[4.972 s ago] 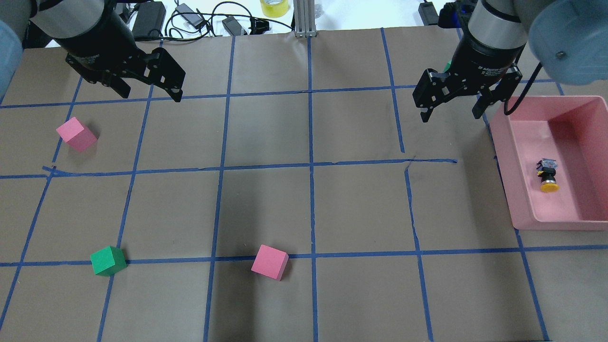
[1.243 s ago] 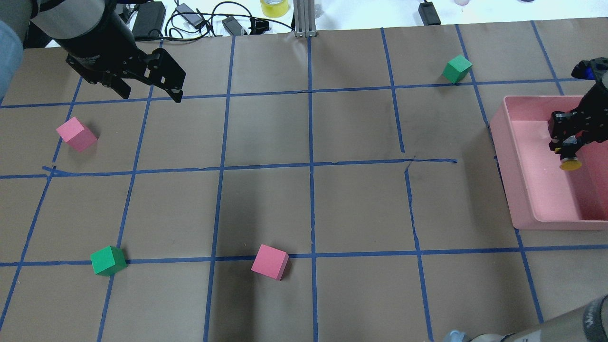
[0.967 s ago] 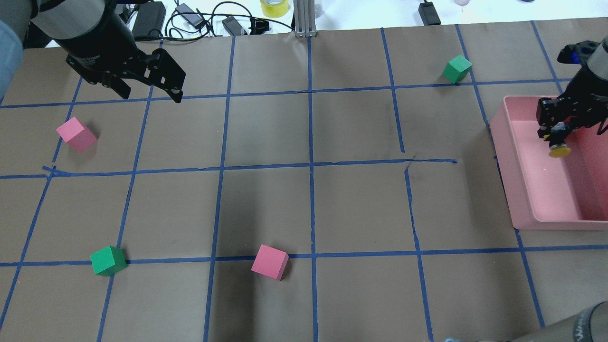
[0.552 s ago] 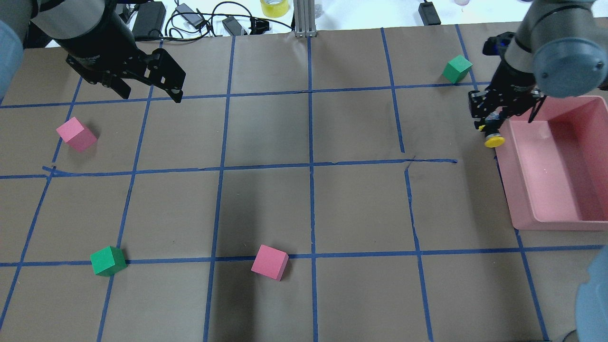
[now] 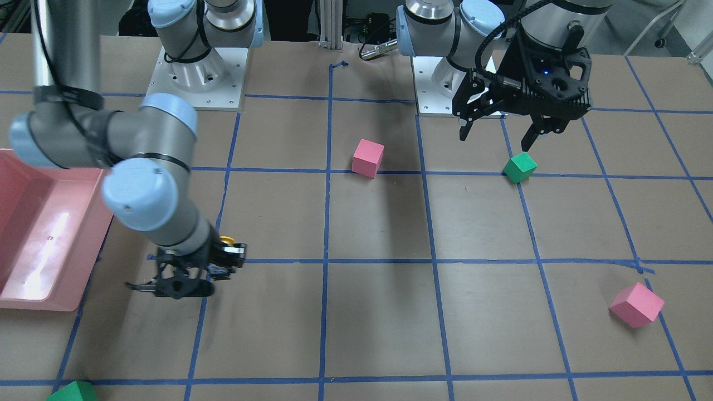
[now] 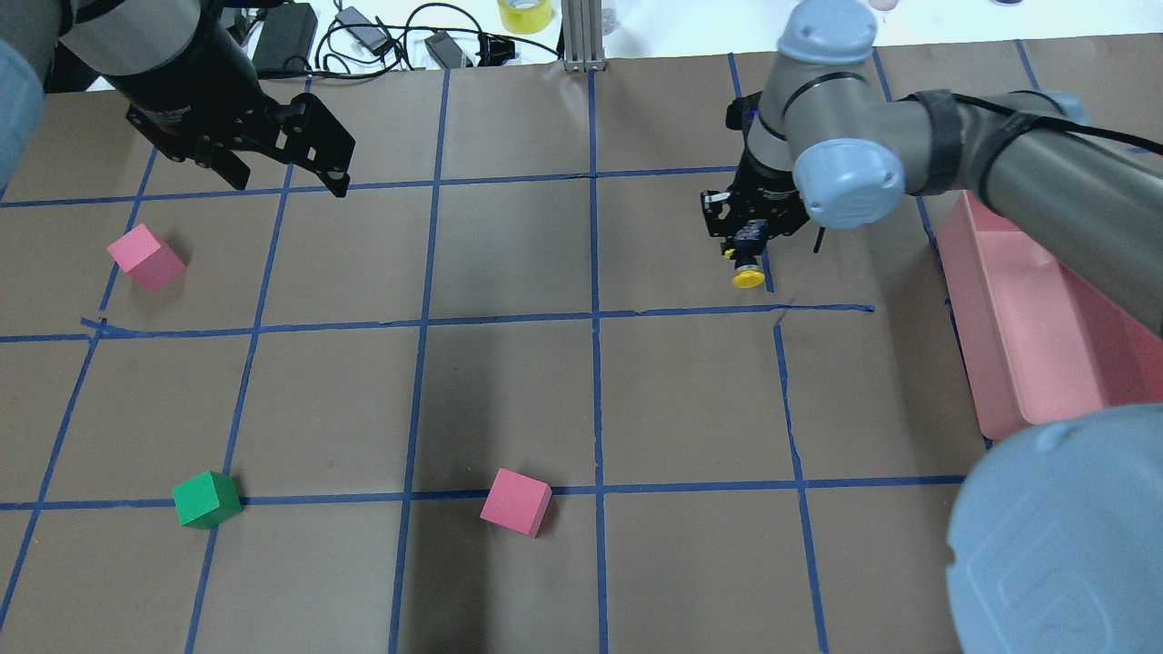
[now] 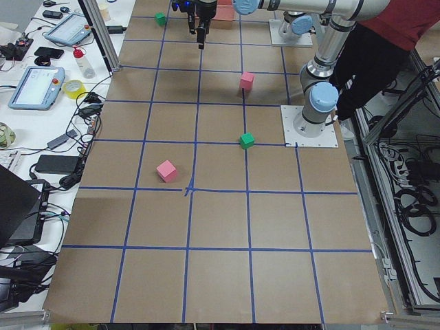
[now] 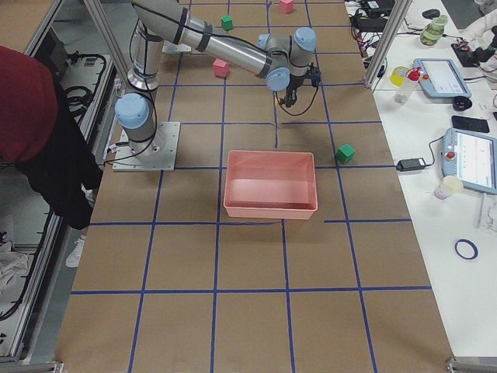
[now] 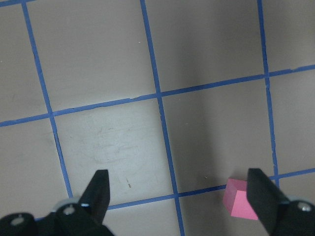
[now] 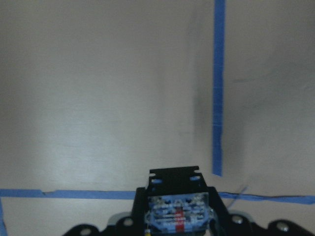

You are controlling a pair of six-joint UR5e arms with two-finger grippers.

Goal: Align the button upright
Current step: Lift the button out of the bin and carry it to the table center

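The button (image 6: 747, 277) has a yellow cap, a black body and a grey contact block. My right gripper (image 6: 743, 259) is shut on it and holds it over the brown paper, left of the pink bin (image 6: 999, 363). The cap sticks out from the fingers toward the robot's side; it also shows in the front view (image 5: 225, 240). The right wrist view shows the contact block (image 10: 178, 214) between the fingers. My left gripper (image 6: 282, 177) is open and empty at the far left; the left wrist view shows its spread fingers (image 9: 101, 189).
A pink cube (image 6: 145, 257), a green cube (image 6: 207, 499) and another pink cube (image 6: 516, 500) lie on the blue-taped paper. A second green cube (image 8: 345, 152) sits beyond the bin. Cables and tape lie past the far edge.
My right gripper has lifted the button out of the pink bin and carried it left over the table. The left arm and the cubes have not moved.
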